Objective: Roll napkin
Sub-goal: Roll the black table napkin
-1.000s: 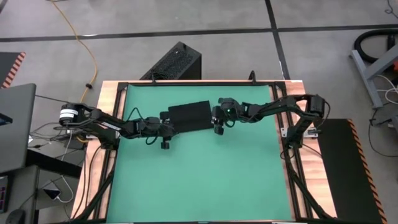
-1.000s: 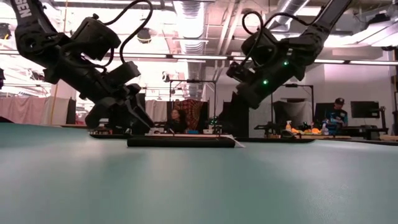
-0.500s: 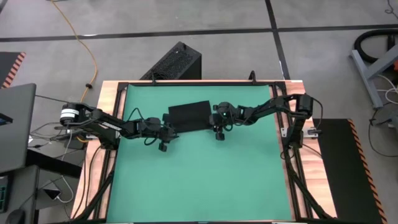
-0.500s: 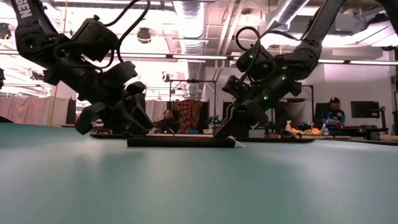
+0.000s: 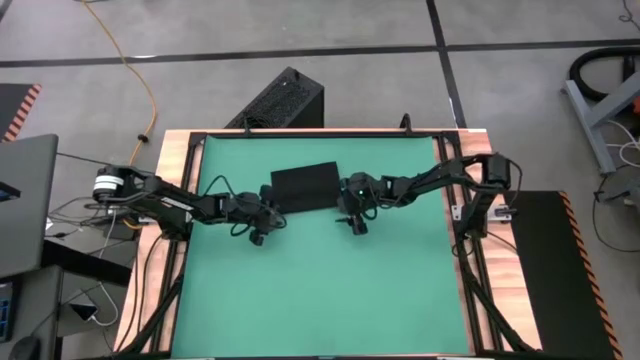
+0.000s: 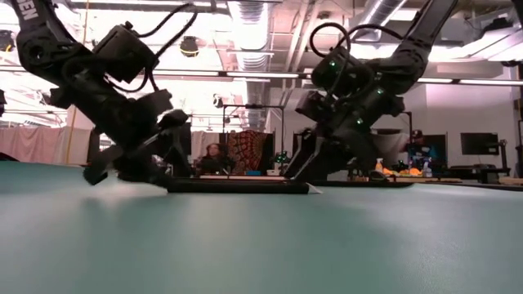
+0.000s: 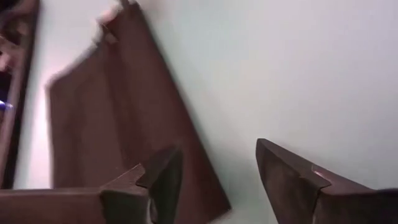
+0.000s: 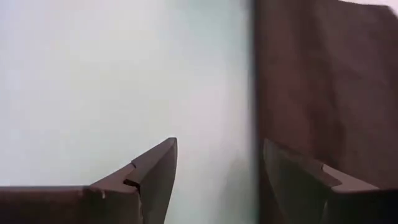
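The napkin (image 5: 305, 187) is a black folded rectangle lying flat on the green mat (image 5: 320, 290), toward the far side. In the low view the napkin (image 6: 237, 186) shows as a thin dark slab. My left gripper (image 5: 264, 212) stands open at its near left corner. In the left wrist view one finger (image 7: 163, 177) is over the cloth (image 7: 112, 124) and the other is over the mat. My right gripper (image 5: 350, 202) stands open at the near right corner. Its fingers straddle the napkin's edge (image 8: 256, 93) the same way. My left gripper slants down from the table's left with a finger on each side of the napkin's near edge (image 7: 199, 162); whether a fingertip touches the cloth I cannot tell. My right gripper slants down from the right across the napkin's edge; whether it touches I cannot tell.
A rigid black box with vent slots (image 5: 283, 100) stands on the floor beyond the table's far edge. The black frame (image 5: 175, 160) rims the mat. The near half of the mat is bare. People (image 6: 214, 157) sit in the room behind.
My right gripper has come down and toward the near edge, to the napkin's near right corner, rolling its wrist. My left gripper has kept its place but has rolled and tipped lower at the near left corner. The napkin lies as before.
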Tool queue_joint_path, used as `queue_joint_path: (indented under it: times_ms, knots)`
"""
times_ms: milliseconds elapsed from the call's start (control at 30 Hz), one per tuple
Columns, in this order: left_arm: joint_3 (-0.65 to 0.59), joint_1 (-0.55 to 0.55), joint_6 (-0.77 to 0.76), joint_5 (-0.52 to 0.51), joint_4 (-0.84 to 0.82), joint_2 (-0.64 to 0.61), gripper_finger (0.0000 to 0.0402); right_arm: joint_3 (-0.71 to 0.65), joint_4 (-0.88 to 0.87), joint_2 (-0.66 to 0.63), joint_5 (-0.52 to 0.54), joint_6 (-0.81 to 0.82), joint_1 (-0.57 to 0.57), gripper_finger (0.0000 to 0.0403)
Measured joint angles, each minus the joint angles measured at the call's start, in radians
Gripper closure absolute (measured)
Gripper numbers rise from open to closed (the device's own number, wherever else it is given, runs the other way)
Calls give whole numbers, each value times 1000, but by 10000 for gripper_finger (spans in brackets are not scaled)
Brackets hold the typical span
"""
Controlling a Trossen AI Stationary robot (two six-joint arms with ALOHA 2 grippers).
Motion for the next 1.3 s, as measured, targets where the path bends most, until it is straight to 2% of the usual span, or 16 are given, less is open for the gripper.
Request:
queue_joint_path:
  times_ms: [300, 667, 800, 900, 1100, 1300]
  knots:
    - [0, 18, -29, -74, 30, 3, 191, 0, 48, 2, 18, -16, -25, 138]
    - [-14, 95, -90, 31, 17, 22, 191, 0, 41, 54, 11, -3, -95, 138]
    - [-14, 128, -101, 59, 62, 80, 191, 2, 67, 120, -42, 36, -112, 138]
    - [-14, 153, -125, 75, 114, 142, 192, 3, 78, 167, -39, 61, -109, 138]
    - [-8, 175, -146, 93, 192, 254, 237, 5, 89, 196, -38, 120, -105, 151]
    - [-8, 175, -204, 84, 198, 273, 307, 4, 85, 192, 15, 143, -104, 171]
